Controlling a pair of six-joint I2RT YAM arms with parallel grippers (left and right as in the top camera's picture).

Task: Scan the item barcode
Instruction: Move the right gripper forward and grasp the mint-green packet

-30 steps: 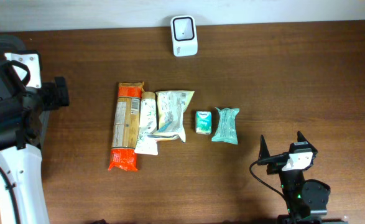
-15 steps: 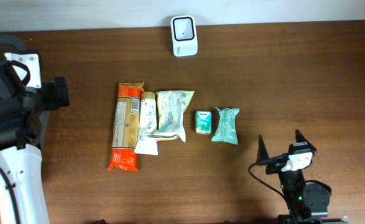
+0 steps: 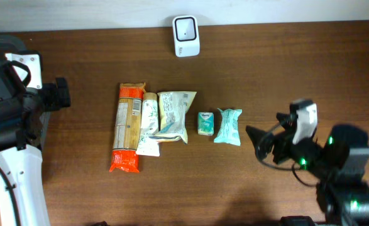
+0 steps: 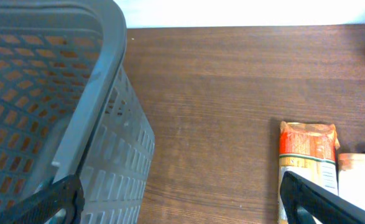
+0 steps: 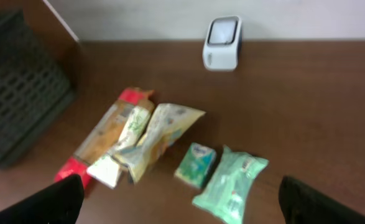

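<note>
A row of items lies mid-table: an orange cracker pack [image 3: 126, 127], a white pouch [image 3: 149, 123], a pale yellow bag [image 3: 173, 115], a small green box [image 3: 205, 123] and a mint-green wipes pack [image 3: 227, 126]. The white scanner [image 3: 186, 36] stands at the far edge. My right gripper [image 3: 257, 143] is open just right of the wipes pack [image 5: 231, 184], holding nothing. The right wrist view also shows the green box [image 5: 196, 164] and the scanner [image 5: 222, 42]. My left gripper [image 3: 60, 94] is open at the far left, well clear of the cracker pack [image 4: 308, 160].
A grey slatted basket [image 4: 58, 93] stands at the table's left end, right beside my left gripper; it appears dark in the right wrist view [image 5: 20, 93]. Bare wooden tabletop lies between the items and the scanner.
My right arm has lifted from the front edge and swung up and left, bringing its open gripper close to the wipes pack. The left arm and the items have not moved.
</note>
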